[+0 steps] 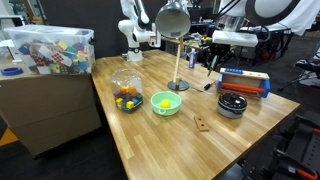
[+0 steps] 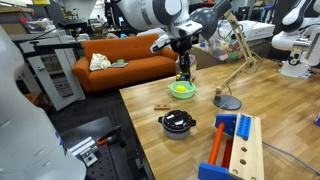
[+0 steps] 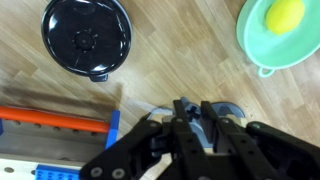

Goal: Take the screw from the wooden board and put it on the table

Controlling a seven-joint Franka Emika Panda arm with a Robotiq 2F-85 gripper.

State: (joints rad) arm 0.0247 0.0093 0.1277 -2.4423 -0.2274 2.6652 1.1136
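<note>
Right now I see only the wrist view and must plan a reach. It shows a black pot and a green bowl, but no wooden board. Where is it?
Observer: In an exterior view, the wooden board lies flat on the table near its edge, apart from the green bowl and the black pot.
Operator: How high is the gripper?
Observer: In both exterior views the gripper hangs above the tabletop, well clear of it.
Operator: Anything else near the bowl?
Observer: A clear jar of coloured pieces stands beside it, on the side away from the pot.
</note>
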